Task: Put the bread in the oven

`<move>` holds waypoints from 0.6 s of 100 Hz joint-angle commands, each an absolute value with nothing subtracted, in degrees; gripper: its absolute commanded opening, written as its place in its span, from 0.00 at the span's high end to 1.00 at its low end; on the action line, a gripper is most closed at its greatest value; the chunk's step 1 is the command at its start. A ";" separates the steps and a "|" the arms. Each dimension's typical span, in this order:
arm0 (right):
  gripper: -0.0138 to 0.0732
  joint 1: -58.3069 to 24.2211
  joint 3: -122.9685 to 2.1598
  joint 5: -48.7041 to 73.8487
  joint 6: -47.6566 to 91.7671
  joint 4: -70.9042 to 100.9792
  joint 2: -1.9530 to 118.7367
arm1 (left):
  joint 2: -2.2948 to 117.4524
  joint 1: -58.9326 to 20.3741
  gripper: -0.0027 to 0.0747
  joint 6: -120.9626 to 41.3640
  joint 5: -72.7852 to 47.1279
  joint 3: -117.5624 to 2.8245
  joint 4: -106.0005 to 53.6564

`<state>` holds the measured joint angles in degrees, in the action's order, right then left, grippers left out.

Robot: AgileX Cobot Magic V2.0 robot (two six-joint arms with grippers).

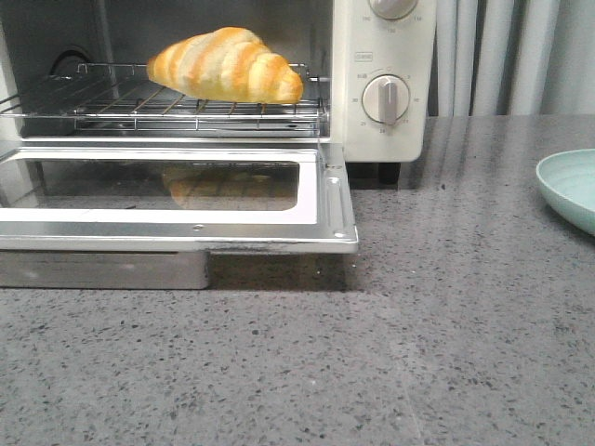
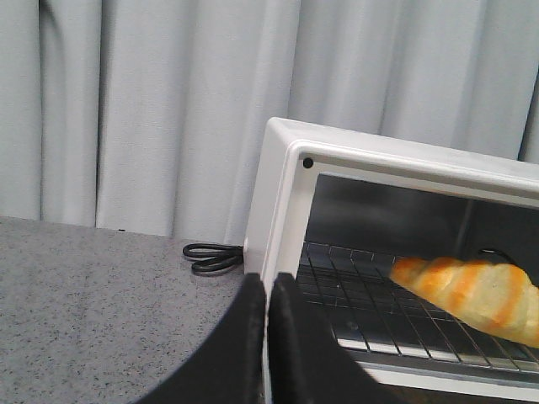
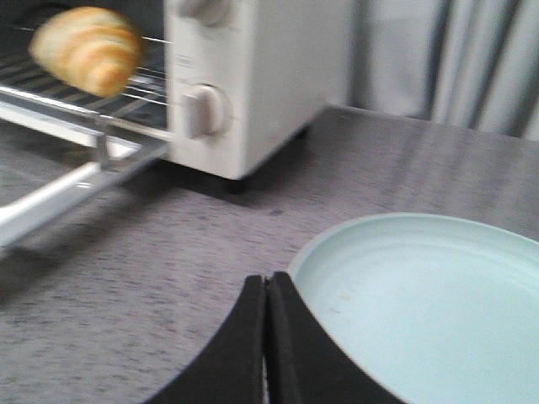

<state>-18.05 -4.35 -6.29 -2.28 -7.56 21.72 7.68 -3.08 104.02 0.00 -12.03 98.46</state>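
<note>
Glossy striped bread (image 1: pixel 226 65) lies on the rack of the open oven (image 1: pixel 386 84); grey speckled counter (image 1: pixel 372 362), pale curtains (image 2: pixel 168 109). Both grippers (image 2: pixel 268 337) (image 3: pixel 266 337) look clenched, empty.

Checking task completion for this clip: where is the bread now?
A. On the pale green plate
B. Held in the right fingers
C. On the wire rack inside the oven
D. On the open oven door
C: the bread lies on the wire rack inside the oven, whose door hangs open; the plate holds nothing.
</note>
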 commanded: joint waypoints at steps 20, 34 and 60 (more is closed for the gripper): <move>0.93 -7.83 -1.35 -8.28 -1.28 -5.19 15.21 | 8.49 -3.08 0.99 104.01 -0.47 -13.62 97.77; 0.93 -4.97 -0.57 -4.56 -1.28 -5.11 12.17 | 8.49 -3.08 0.99 104.01 -0.47 -13.62 97.77; 0.93 -0.25 0.65 4.38 -1.28 -4.98 3.90 | 8.49 -3.08 0.99 104.01 -0.47 -13.62 97.77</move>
<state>-1.75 0.56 5.77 -1.93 -5.12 5.57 7.68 -3.08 104.02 0.00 -12.03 98.46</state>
